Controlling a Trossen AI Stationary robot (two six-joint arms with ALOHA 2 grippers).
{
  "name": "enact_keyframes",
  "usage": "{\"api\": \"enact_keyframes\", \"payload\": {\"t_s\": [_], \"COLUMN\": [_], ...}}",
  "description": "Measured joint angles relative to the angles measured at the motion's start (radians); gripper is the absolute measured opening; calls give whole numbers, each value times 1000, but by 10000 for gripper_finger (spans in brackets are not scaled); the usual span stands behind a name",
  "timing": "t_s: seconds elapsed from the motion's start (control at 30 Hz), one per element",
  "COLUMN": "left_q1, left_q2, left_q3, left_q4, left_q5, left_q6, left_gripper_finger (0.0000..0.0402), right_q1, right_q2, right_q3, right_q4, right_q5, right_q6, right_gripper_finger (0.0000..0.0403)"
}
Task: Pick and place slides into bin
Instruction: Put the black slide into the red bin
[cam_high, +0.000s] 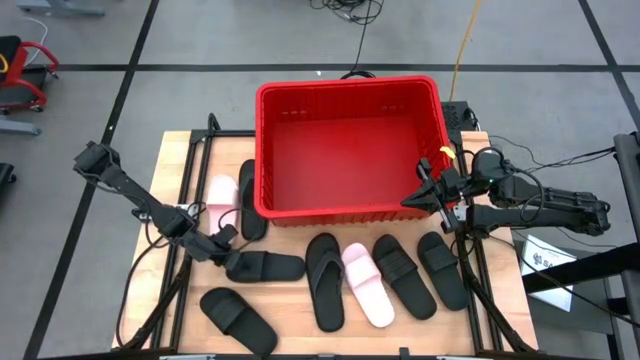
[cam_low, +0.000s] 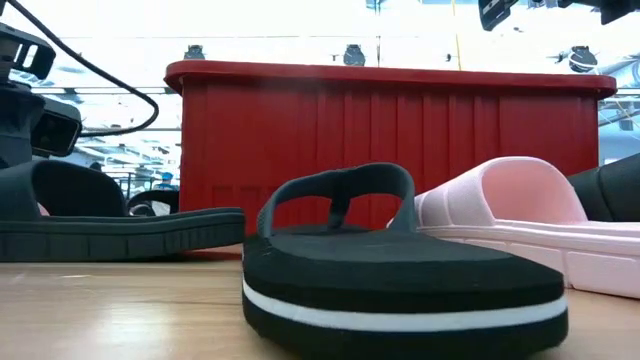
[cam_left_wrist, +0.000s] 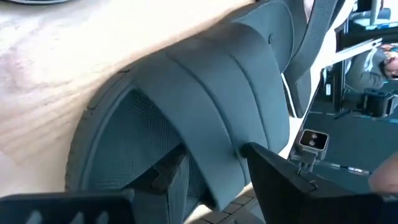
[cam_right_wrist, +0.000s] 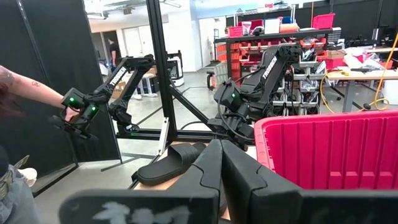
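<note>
While both arms hang over the table, the count goes view by view.

High view, bin: one red crate (cam_high: 350, 150) at the table's far middle, nothing inside it.
High view, slides: eight on the wood, six black, two pink. One pink slide (cam_high: 219, 195) and one black slide (cam_high: 251, 198) lie along the bin's left wall; a black strap slide (cam_high: 264, 266) lies sideways near the front left; another black slide (cam_high: 237, 319) sits at the front left corner; a black thong (cam_high: 324, 280), a second pink slide (cam_high: 366, 283) and two more black ones (cam_high: 403, 274) (cam_high: 443, 267) line up in front of the bin.
High view, left gripper (cam_high: 222, 246): low at the strap slide's end.
High view, right gripper (cam_high: 425, 195): at the bin's right front corner, fingers clenched together, empty.
Low view: thong (cam_low: 400, 270) nearest, pink slide (cam_low: 520, 225) beside it, bin (cam_low: 390, 150) behind.
Left wrist view: jaws spread, one finger (cam_left_wrist: 168, 174) under the slide's strap (cam_left_wrist: 217, 118), one outside it; grip not closed.
Right wrist view: fingers (cam_right_wrist: 214, 180) pressed tight, bin (cam_right_wrist: 336, 149) just beside; a person's arm (cam_right_wrist: 31, 87) beyond the table.
</note>
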Motion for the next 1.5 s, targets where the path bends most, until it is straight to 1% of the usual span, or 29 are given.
{"api": "enact_keyframes", "payload": {"t_s": [0.17,0.23,0.3,0.47,0.5,0.77,1.17,1.5], "left_q1": [0,0,0,1,1,1,1,1], "left_q2": [0,0,0,0,0,1,1,1], "left_q3": [-1,-1,-2,-2,-2,-2,1,74], "left_q4": [2,1,1,4,5,22,130,130], "left_q5": [-15,-17,-19,-31,-31,-30,-26,2], "left_q6": [7,8,19,52,53,57,61,110], "left_gripper_finger": [153,140,115,21,12,4,2,1], "right_q1": [0,0,0,0,0,0,0,0], "right_q2": [0,0,0,0,0,0,0,0], "right_q3": [0,0,0,0,0,0,0,0], "right_q4": [0,0,0,0,0,0,0,0], "right_q5": [1,1,1,2,2,3,3,3], "right_q6": [0,0,0,0,0,0,0,0], "right_gripper_finger": [0,0,0,0,0,0,0,0]}}
